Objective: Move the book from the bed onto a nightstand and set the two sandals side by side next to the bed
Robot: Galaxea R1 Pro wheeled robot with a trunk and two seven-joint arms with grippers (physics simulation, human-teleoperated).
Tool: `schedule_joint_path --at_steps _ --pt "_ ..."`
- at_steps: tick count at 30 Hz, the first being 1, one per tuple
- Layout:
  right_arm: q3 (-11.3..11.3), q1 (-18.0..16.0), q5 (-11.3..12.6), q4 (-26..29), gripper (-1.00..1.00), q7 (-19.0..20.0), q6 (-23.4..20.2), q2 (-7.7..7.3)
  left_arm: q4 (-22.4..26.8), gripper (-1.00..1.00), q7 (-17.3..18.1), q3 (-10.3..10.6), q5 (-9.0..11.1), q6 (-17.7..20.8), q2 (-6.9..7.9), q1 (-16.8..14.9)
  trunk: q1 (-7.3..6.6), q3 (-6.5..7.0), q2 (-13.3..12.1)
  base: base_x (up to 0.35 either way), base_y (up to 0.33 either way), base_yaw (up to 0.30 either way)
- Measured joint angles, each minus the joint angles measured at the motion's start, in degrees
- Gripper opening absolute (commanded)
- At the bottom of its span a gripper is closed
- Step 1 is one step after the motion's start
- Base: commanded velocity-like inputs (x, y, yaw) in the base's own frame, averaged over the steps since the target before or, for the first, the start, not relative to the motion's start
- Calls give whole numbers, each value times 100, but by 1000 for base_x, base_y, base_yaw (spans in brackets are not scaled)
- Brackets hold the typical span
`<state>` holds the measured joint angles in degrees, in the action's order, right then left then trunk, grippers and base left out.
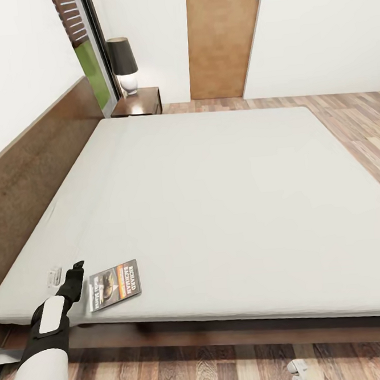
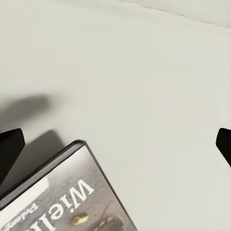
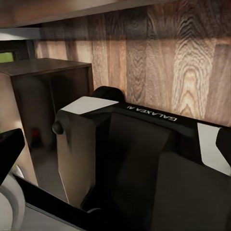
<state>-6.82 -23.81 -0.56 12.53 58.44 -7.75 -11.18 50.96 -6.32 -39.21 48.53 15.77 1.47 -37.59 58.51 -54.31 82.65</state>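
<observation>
Partly cropped, book (image 2: pixel 62 197) between jaws.

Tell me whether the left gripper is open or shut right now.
Open. In the left wrist view its two fingertips stand far apart at opposite edges, with the mattress and a corner of the book between them, nothing clamped.

Book (image 1: pixel 114 284) cover: "RICHARD BACHMAN"; robot housing (image 3: pixel 144 144): "GALAXEA".

You are seeing the book (image 2: pixel 62 192) cropped at six o'clock in the left wrist view; the bed (image 1: pixel 356 268) is running off at three o'clock in the head view.
</observation>
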Motion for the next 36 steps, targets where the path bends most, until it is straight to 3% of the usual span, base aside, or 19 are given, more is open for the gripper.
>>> schedule_joint_path --at_steps 6,16,22,33,36 --pt "0 -1 0 0 100 0 0 0 0 100 -1 0 0 0 0 0 132 -108 241 0 0 0" --pt "0 1 0 0 100 0 0 0 0 100 0 -1 0 0 2 0 132 -108 242 0 0 0" --pt "0 -1 0 0 100 0 0 -1 0 100 -1 0 0 2 1 0 264 -215 481 0 0 0" --pt "0 -1 0 1 100 0 0 0 0 100 -1 0 0 0 1 0 264 -216 483 0 0 0" --pt "0 0 0 0 100 0 0 0 0 100 -1 0 0 5 3 0 330 -269 602 0 0 0"
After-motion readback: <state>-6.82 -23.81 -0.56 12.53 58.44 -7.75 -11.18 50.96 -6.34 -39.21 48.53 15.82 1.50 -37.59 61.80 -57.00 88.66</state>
